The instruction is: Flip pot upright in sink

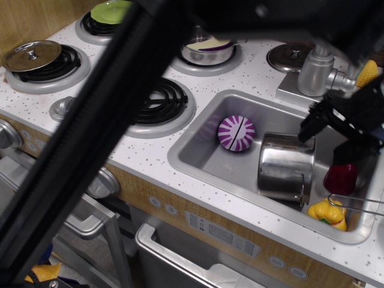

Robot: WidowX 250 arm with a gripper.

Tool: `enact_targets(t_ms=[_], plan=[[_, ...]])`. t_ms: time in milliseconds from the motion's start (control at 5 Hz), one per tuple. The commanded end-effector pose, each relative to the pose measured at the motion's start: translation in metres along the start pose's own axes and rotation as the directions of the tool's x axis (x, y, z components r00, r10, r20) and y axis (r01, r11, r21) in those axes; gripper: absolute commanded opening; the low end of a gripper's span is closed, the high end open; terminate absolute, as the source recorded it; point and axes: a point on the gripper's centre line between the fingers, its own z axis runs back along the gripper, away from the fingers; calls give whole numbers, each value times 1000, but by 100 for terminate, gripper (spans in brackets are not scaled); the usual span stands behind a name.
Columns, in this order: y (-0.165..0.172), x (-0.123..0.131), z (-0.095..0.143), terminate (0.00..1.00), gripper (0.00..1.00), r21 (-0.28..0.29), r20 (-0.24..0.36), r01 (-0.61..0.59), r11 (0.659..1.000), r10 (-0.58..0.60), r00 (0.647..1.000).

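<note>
Now pot (286, 166) overturned in sink (204, 144), just below open pincer (329, 139).

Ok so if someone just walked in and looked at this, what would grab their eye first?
Probably the broad black out-of-focus bar slashing diagonally across the left half of the view. Next, the shiny stainless-steel pot lying on its side in the grey toy sink, beside a purple-and-white striped ball. The black gripper hangs open right above the pot.

No text, label, brand, number or sign can be read anywhere here; the small markings on the front control panel (223, 233) below the countertop are too blurred to read.
</note>
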Motion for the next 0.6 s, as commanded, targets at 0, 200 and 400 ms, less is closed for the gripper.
enact_targets(t_ms=[0, 200, 400], plan=[[6, 7, 12, 0, 100, 35, 58, 12, 999, -14, 998], [11, 2, 5, 0, 100, 69, 71, 30, 997, -35, 997], [22, -1, 0, 0, 100, 86, 83, 51, 995, -59, 995]])
